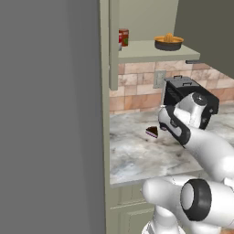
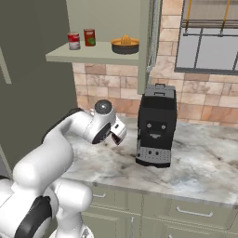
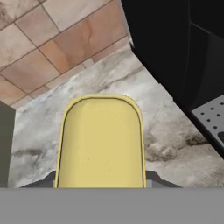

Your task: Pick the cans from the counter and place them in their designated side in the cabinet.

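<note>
Two red cans stand on the olive cabinet shelf (image 2: pixel 93 55), while the gripper (image 3: pixel 100 183) is clamped, apparently, on the yellow-topped can (image 3: pixel 101 142) above the marble counter (image 3: pixel 175 148).

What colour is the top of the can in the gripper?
Yellow. The can top shows best in the hand view, between the gripper's fingertips.

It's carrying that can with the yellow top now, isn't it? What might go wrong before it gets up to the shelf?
1. The black coffee machine stands close beside the tool; a wide swing might knock it.
2. Two red cans and a bowl already sit on the cabinet shelf; the yellow-topped can could bump them.
3. The cake slice lies nearby on the counter.
</note>
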